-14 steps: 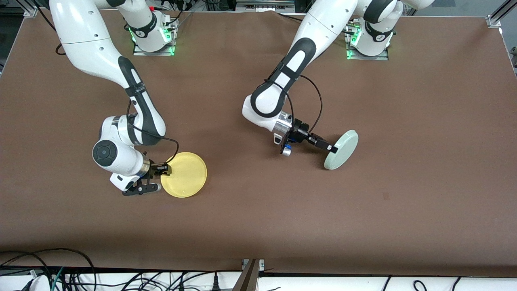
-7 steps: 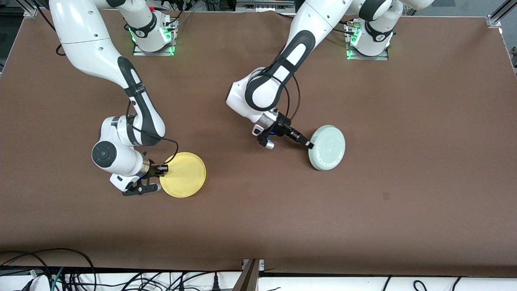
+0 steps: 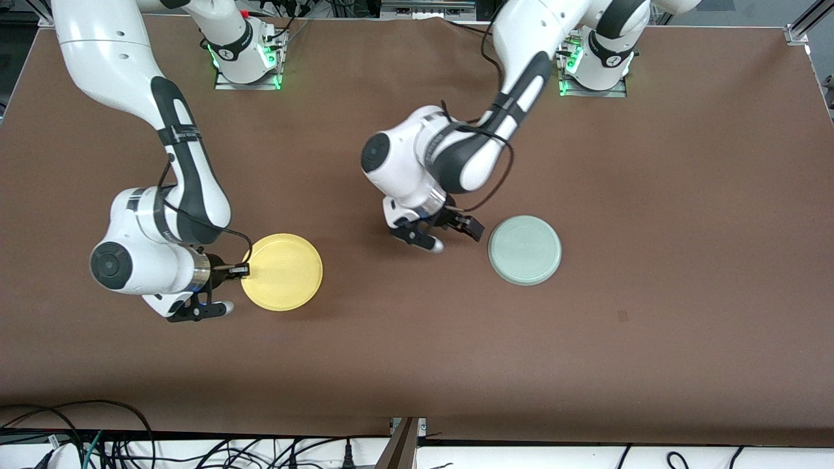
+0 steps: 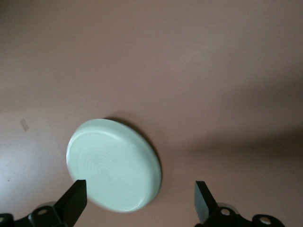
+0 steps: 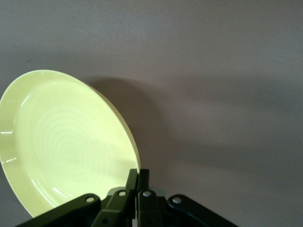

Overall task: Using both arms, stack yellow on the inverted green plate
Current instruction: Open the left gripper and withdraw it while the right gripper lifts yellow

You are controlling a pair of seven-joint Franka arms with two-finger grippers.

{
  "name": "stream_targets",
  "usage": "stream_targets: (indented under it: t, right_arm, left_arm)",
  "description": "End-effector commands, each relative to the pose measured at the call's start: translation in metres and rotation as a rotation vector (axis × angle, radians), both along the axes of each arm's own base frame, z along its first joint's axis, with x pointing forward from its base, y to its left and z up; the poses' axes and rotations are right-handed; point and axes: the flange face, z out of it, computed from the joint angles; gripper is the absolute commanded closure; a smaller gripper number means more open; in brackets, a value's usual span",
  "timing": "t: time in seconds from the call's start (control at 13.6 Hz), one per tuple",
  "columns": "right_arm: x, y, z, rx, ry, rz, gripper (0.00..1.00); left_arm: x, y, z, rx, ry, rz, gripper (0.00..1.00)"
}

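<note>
The pale green plate [image 3: 525,250] lies upside down and flat on the brown table, underside up. My left gripper [image 3: 470,227] is open and empty, just beside the plate's rim on the right arm's side, not touching it. In the left wrist view the green plate [image 4: 113,164] lies ahead of the open left gripper [image 4: 139,201], nearer one of its fingers [image 4: 75,201]. My right gripper [image 3: 242,268] is shut on the rim of the yellow plate [image 3: 281,271] and holds it right side up, slightly above the table. The right wrist view shows the right gripper [image 5: 138,177] pinching the yellow plate [image 5: 61,146].
The brown table [image 3: 651,195] is bare around both plates. The arm bases [image 3: 247,58] stand along the edge farthest from the front camera. Cables [image 3: 98,443] hang off the table's near edge.
The left gripper turned the green plate over, laid it flat, let go and drew back. The right arm moved the yellow plate a little toward its own end of the table.
</note>
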Motion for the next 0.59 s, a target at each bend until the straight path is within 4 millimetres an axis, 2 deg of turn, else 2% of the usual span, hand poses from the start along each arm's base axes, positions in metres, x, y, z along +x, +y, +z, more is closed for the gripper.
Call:
stream_targets:
  t: [0.0,0.15,0.22,0.29,0.44,0.51]
  right_arm:
    - [0.002,0.014,0.011,0.085,0.013,-0.017,1.00]
    - [-0.002,0.031,0.012,0.153,0.041,-0.061,1.00]
    - [-0.006,0.046,0.014,0.147,0.058,-0.089,1.00]
    - [-0.010,0.064,0.016,0.136,0.070,-0.124,1.00]
    - [-0.024,0.122,0.018,0.105,0.088,-0.194,1.00]
    - [-0.038,0.165,0.020,0.096,0.093,-0.224,1.00]
  left_arm:
    - [0.054,0.082,0.051,-0.115,0.026,0.125,0.00]
    - [0.086,0.155,0.098,-0.203,0.007,0.260,0.00]
    - [0.096,0.190,0.120,-0.229,-0.004,0.313,0.00]
    - [0.102,0.217,0.135,-0.247,0.006,0.341,0.00]
    - [0.109,0.276,0.165,-0.287,0.022,0.388,0.00]
    - [0.111,0.304,0.180,-0.332,0.044,0.397,0.00]
